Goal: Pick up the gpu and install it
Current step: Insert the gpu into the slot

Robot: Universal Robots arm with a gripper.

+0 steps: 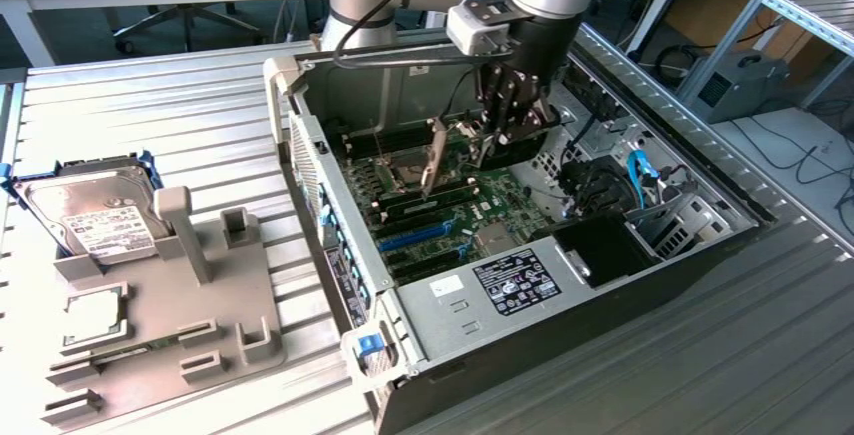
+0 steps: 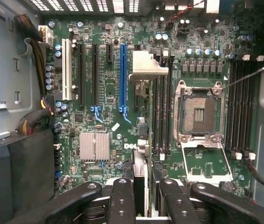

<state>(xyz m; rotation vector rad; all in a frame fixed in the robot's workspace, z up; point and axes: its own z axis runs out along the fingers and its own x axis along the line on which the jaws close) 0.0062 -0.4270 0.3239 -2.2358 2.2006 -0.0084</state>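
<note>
The gripper [image 1: 511, 138], inside the one open computer case [image 1: 694, 255], is closed on the one gpu [image 1: 518, 145], held edge-down between its fingers above the motherboard [image 2: 108, 116] with one blue slot [image 2: 123, 77].

Computer case [image 1: 534, 285] open on table [image 1: 160, 115]; parts tray [image 1: 160, 295] at exterior view's left; hard drive [image 1: 87, 210] in tray
</note>
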